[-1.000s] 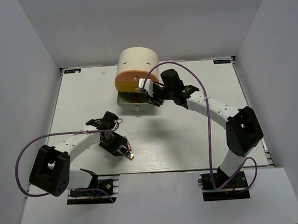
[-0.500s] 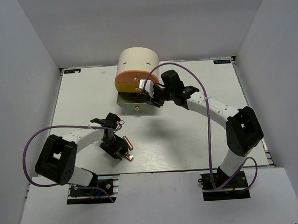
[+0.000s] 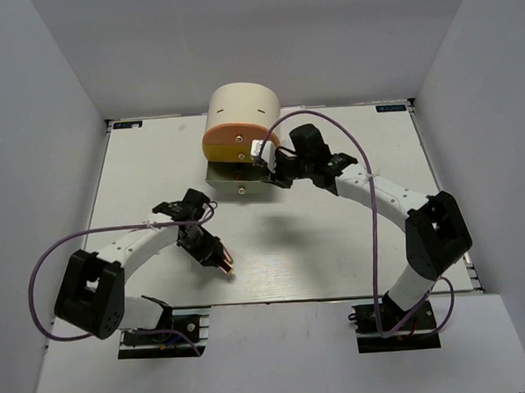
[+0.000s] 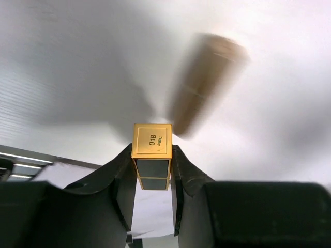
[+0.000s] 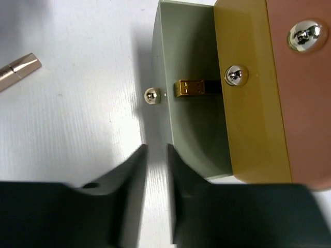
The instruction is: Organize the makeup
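Top view: left gripper [image 3: 220,260] is low over the near-centre of the table [image 3: 146,167], with a small gold-brown case [image 3: 227,268] at its tips. Right gripper [image 3: 265,157] is at the front of the cream box [image 3: 243,105], whose bottom drawer [image 3: 229,174] stands pulled out. Left wrist view: the jaws are clamped on the gold-and-black case, end label "01B" facing the camera. The copper lipstick [image 4: 207,82], blurred, lies on the table behind it. Right wrist view: the jaws are narrow, with a slim gap in line with the drawer's front wall; I cannot tell if they grip it. A second case [image 5: 189,88] lies inside the drawer, partly under the yellow drawer [image 5: 248,98] above.
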